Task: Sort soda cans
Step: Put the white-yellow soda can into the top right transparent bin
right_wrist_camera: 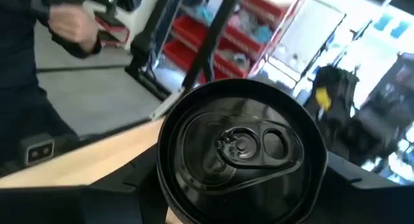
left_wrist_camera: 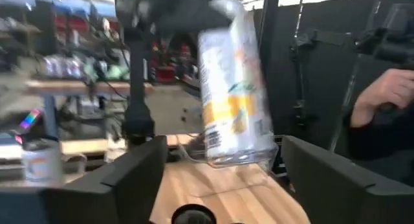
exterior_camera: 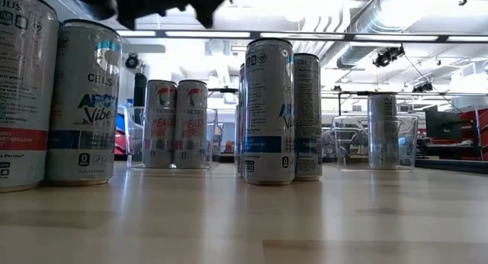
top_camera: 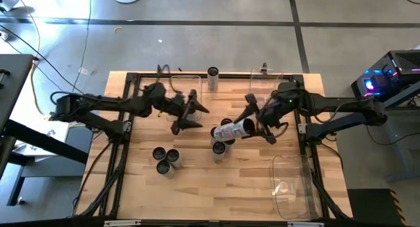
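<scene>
Soda cans stand upright on the wooden table: three (top_camera: pixel 166 159) near the left edge and a few at the centre (top_camera: pixel 220 147), which show tall in the low view (exterior_camera: pixel 267 111). One can (top_camera: pixel 212 73) stands at the far edge. Two pink-lettered cans (exterior_camera: pixel 175 123) stand in a clear bin. My right gripper (top_camera: pixel 249 127) is shut on one can (top_camera: pixel 233 130), held above the centre group. My left gripper (top_camera: pixel 191 115) hovers open left of it, touching nothing; its wrist view shows that held can (left_wrist_camera: pixel 233 88) beyond its open fingers (left_wrist_camera: pixel 223 169). My right gripper pinches the can between its two fingers on the side wall close to the top end (right_wrist_camera: pixel 242 146), whose pull tab faces the wrist. The fingers come level from the table's right, lying along the can. The can lies on its side, lifted clear above the centre cans.
Clear plastic bins sit at the far left (top_camera: pixel 187 82), far right (top_camera: pixel 272 79) and near right (top_camera: pixel 292 184) of the table. A dark frame (top_camera: pixel 125 132) borders the table. A person's hand (left_wrist_camera: pixel 381 88) shows beyond the table. Bare wood lies along the near edge (top_camera: pixel 223 194).
</scene>
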### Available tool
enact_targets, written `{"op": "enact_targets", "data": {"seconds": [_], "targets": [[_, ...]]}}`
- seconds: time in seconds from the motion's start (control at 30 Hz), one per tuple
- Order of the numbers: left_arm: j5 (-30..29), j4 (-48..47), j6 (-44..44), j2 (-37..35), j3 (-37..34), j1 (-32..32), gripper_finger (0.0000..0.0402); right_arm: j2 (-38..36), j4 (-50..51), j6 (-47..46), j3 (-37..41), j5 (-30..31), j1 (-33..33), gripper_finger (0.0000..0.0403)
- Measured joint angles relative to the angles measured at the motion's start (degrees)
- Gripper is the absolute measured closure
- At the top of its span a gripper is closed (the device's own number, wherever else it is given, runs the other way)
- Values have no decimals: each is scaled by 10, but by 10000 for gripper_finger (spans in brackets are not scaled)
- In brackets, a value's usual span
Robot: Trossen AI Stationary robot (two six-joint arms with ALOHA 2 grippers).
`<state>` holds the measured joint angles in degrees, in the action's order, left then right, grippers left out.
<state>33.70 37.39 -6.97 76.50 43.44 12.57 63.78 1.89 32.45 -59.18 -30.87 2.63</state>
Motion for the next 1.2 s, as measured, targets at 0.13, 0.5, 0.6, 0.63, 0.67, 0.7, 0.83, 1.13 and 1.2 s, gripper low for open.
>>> {"op": "enact_targets", "data": {"seconds": [0.13,0.5,0.6,0.63,0.67,0.7,0.83,1.13,1.2], "targets": [[52,1,-29,61,44,0,80,2,-3,2,0,3,-1,163],[186,-6,-116,191,170,-9,78,14,9,-5,0,6,-1,163],[187,-10,-119,212,189,-13,78,19,8,-5,0,9,-1,163],[190,-14,-119,217,194,-15,78,20,4,-5,0,16,-1,163],[195,-16,-118,221,197,-16,78,20,0,-5,0,32,-1,163],[199,-16,-112,225,199,-17,78,21,0,-6,0,42,-1,163],[200,-25,-81,228,200,-23,78,21,-6,-8,0,71,-2,163],[159,-74,16,228,201,-44,89,21,1,-20,0,78,-1,163],[157,-76,16,228,201,-47,104,23,3,-20,0,75,-2,163]]}}
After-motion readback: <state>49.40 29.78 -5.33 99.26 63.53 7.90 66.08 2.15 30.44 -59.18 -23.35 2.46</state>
